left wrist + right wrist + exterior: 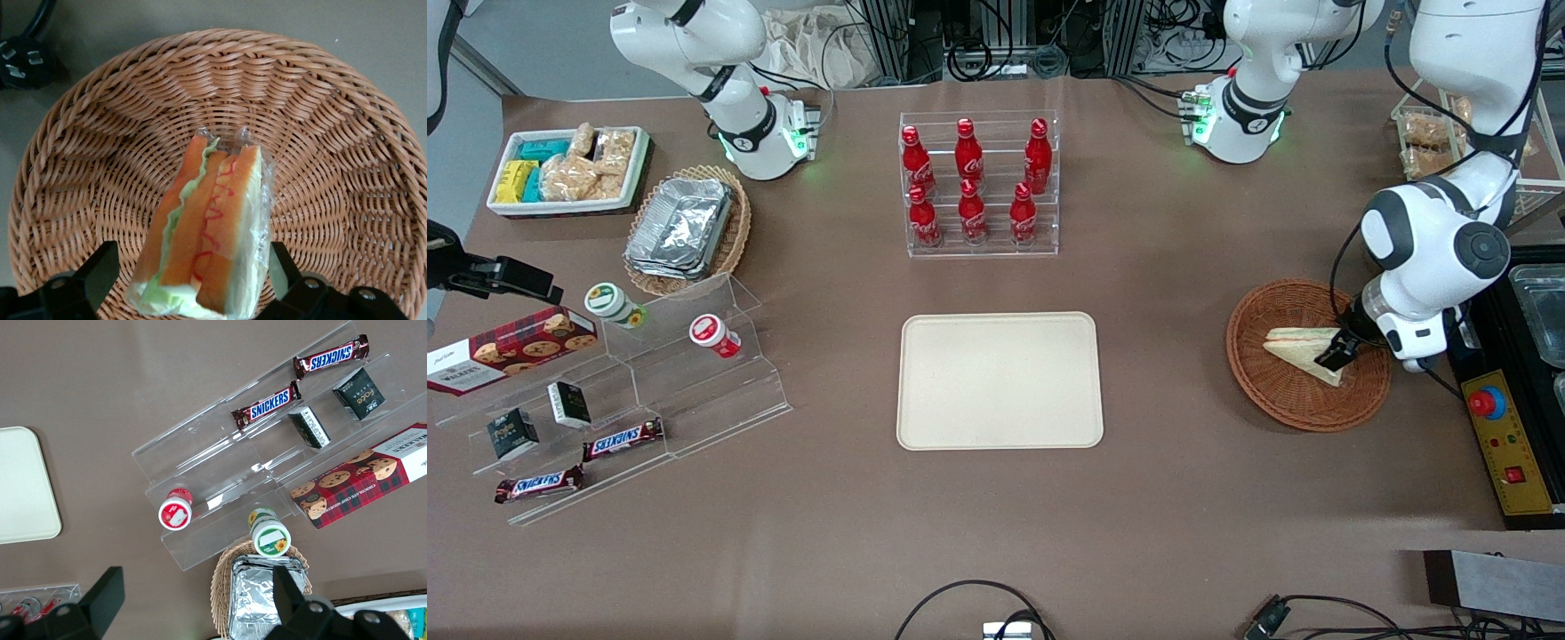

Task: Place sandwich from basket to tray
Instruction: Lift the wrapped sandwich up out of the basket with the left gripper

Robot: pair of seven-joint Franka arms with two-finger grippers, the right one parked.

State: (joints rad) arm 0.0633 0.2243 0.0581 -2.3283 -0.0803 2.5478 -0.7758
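My tool [1336, 353] is down inside the reddish-brown wicker basket [1280, 400], which sits on the brown counter [1165, 498] toward the working arm's end. Its two dark fingers [100, 277] stand spread apart, one on each flat side of the wrapped sandwich [207, 233], with a sliver of wicker showing between each pad and the clear wrap. So the tool is open, straddling the sandwich without pressing it.

The sandwich lies on the basket's woven floor, a triangular white-bread half in clear film. Its cut edge faces my wrist camera: green lettuce, orange layers and a thin red squiggle of sauce. From the front view the sandwich [1303, 354] rests near the middle of the basket, its point aimed toward the front camera.

The cream-beige tray [1000, 380] lies flat near the middle of the counter, well apart from the basket and carrying nothing. Farther from the front camera than the tray stands a clear rack of six red Coca-Cola bottles [972, 182]. Toward the parked arm's end there is a paler wicker basket with foil containers [682, 227], a white bin of snack packets [569, 171], and a clear stepped stand [631, 391] with two Snickers bars [623, 438] on it.
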